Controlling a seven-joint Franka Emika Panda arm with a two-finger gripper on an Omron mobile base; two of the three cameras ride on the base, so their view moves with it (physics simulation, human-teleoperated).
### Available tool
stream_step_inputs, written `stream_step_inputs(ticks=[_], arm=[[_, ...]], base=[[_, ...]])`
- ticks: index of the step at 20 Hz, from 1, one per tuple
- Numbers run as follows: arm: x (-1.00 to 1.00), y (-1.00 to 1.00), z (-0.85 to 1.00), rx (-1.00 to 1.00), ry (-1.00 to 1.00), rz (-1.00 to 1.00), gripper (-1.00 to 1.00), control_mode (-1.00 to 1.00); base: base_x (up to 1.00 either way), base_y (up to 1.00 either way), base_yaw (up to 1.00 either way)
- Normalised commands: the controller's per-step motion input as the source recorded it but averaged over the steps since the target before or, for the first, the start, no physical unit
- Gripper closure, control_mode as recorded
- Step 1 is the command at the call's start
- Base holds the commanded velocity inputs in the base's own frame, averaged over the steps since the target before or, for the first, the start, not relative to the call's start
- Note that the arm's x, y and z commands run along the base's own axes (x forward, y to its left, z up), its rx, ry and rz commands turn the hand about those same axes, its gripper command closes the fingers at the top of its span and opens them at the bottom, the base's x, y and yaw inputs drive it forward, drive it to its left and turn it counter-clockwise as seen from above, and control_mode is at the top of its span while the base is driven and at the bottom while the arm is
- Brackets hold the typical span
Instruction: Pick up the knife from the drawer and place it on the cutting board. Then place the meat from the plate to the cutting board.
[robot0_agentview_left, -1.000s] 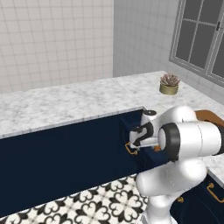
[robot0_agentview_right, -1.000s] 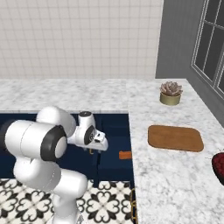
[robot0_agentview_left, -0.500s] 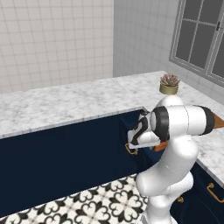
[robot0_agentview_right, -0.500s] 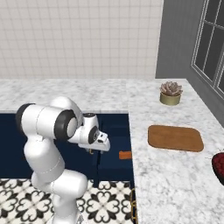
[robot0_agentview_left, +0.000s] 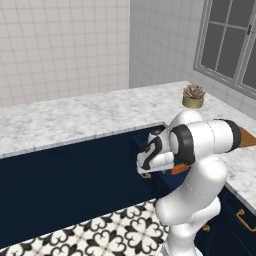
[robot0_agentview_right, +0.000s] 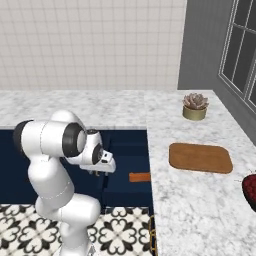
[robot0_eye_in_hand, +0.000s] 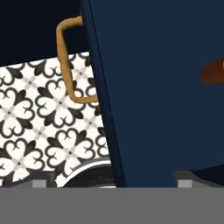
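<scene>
The navy drawer (robot0_agentview_right: 125, 162) stands pulled out below the counter's edge. Inside it lies the knife (robot0_agentview_right: 139, 176), its orange handle also seen in the hand view (robot0_eye_in_hand: 214, 72) and beside my arm (robot0_agentview_left: 180, 169). My gripper (robot0_agentview_right: 98, 170) hangs open at the drawer's front, its tips wide apart on either side of the front panel (robot0_eye_in_hand: 144, 87), by the brass handle (robot0_eye_in_hand: 68, 65). The brown cutting board (robot0_agentview_right: 200, 157) lies bare on the marble counter to the right. The meat and the plate are partly in view.
A potted succulent (robot0_agentview_right: 195, 106) stands behind the board, and a dark plate with the red meat (robot0_agentview_right: 250, 186) sits at the counter's right edge. Patterned floor tiles (robot0_eye_in_hand: 39, 113) lie under the drawer front. Navy cabinets run along the left.
My arm's upper links have swung up and back from the cameras. The gripper stays open at the drawer's front, having shifted only slightly. The drawer and knife have moved slightly further out.
</scene>
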Motion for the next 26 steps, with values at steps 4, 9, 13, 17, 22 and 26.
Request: stream_step_inputs(ticks=[4,9,13,17,22,26], arm=[[0.0,1.0,0.0,0.0,0.01,0.0,-1.0,-1.0],[0.0,1.0,0.0,0.02,0.0,0.0,-1.0,-1.0],[0.0,1.0,0.05,0.04,0.0,0.0,-1.0,-1.0],[-0.01,1.0,0.28,0.03,0.0,0.0,-1.0,-1.0],[-0.11,0.38,0.95,0.03,-0.12,-0.13,-1.0,-1.0],[-0.27,-0.88,1.0,0.14,-0.01,-0.32,-1.0,-1.0]], base=[[0.0,0.0,0.0],[0.0,0.0,0.0],[0.0,0.0,0.0],[0.0,0.0,0.0],[0.0,0.0,0.0],[0.0,0.0,0.0]])
